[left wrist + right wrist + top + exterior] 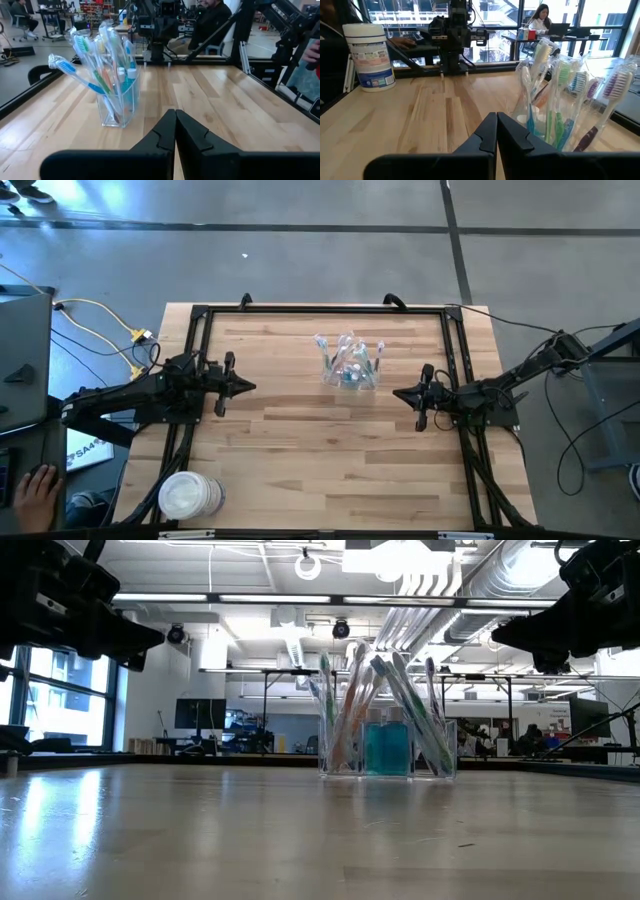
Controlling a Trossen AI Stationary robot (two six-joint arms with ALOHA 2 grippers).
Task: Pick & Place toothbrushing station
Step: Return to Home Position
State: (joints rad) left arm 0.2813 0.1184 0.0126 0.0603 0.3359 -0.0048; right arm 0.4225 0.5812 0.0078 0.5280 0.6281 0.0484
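Toothbrushes [348, 358], upright in clear organizer [445, 752], handles down, bristle heads fanned upward, on bench [300, 445]. Left hand [250, 387] and right hand [397, 393] closed, empty, hovering at opposite sides.

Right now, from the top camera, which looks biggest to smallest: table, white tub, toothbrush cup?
1. The table.
2 and 3. The white tub and the toothbrush cup with brushes look about alike, so no ranking.
The left pincer and right pincer, shut, wait at the table's sides.

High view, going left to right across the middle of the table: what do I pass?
First the left end effector, then the clear toothbrush organizer, then the right end effector.
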